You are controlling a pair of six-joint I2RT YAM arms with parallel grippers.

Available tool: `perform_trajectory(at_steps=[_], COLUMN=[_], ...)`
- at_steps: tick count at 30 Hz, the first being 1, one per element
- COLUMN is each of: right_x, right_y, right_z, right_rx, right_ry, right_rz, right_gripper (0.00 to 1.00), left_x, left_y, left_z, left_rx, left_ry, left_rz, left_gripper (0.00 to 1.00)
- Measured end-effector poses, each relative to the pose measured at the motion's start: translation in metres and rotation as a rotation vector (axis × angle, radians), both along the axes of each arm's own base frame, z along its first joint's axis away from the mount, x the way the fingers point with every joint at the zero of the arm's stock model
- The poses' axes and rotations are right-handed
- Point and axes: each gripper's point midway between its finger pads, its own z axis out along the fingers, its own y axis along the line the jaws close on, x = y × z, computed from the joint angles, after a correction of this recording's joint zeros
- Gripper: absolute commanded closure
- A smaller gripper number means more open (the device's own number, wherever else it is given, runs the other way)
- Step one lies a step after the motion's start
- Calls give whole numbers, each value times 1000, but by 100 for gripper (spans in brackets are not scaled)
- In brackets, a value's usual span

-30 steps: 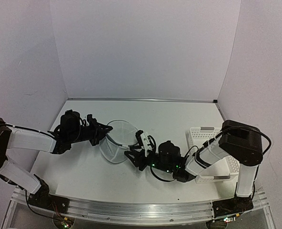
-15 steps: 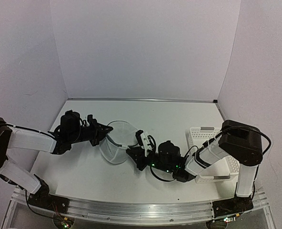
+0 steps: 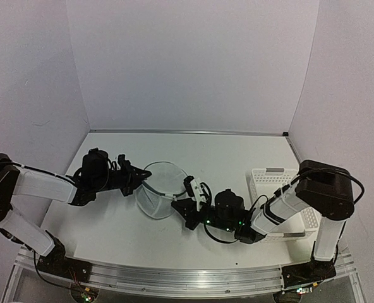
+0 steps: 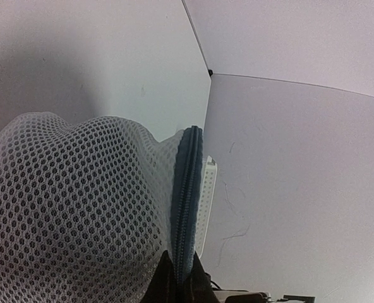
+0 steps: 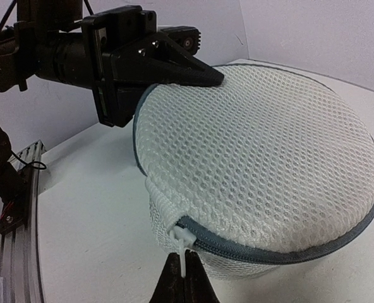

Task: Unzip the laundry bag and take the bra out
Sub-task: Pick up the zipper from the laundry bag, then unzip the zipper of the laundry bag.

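The laundry bag [image 3: 160, 189] is a white mesh cylinder with a grey-blue zipper, lying mid-table between the arms. It fills the right wrist view [image 5: 263, 151] and the left wrist view [image 4: 67, 208]. My left gripper [image 3: 144, 176] is shut on the bag's zippered rim [image 4: 187, 208] at its far-left side. My right gripper [image 3: 179, 203] is shut on the white zipper pull [image 5: 182, 243] at the bag's near edge; the zipper [image 5: 275, 249] looks closed. The bra is hidden; I see no dark fabric through the mesh.
A white perforated plastic basket [image 3: 282, 202] stands at the right, partly behind the right arm; its edge shows behind the bag in the left wrist view [image 4: 206, 202]. White walls close in the table's back and sides.
Both grippers and the bag have shifted slightly right and toward the near edge. The bag has about the same shape. The left grip is unchanged; the right gripper has closed on the zipper pull.
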Motion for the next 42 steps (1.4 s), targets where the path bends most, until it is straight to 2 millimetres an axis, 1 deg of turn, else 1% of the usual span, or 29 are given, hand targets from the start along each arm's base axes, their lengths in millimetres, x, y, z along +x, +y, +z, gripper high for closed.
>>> perform_trajectory(at_steps=[6, 13, 20, 23, 27, 33, 39, 42], right_x=[-2, -4, -7, -6, 1, 17, 34, 38], right_y=[-5, -11, -31, -39, -53, -81, -105, -113], right_z=[7, 2, 4, -1, -11, -23, -31, -35], right_rx=[11, -24, -62, -90, -131, -188, -254, -290], right_ry=[-5, 7, -6, -1, 17, 54, 81, 90], right_rz=[0, -9, -38, -48, -75, -134, -209, -237], right_gripper=[100, 100, 100, 100, 100, 100, 100, 100], left_x=[-4, -3, -5, -5, -3, -1, 1, 0], left_y=[-5, -18, -28, -33, -40, -49, -56, -58], left_z=[-9, -8, -6, -9, -11, -1, -4, -4], left_rx=[16, 24, 31, 34, 41, 33, 35, 35], left_ry=[4, -26, -65, -71, -89, -143, -152, -160], left_rz=[-46, -122, -200, -233, -271, -327, -366, -388], left_gripper=[100, 100, 100, 100, 100, 100, 100, 100])
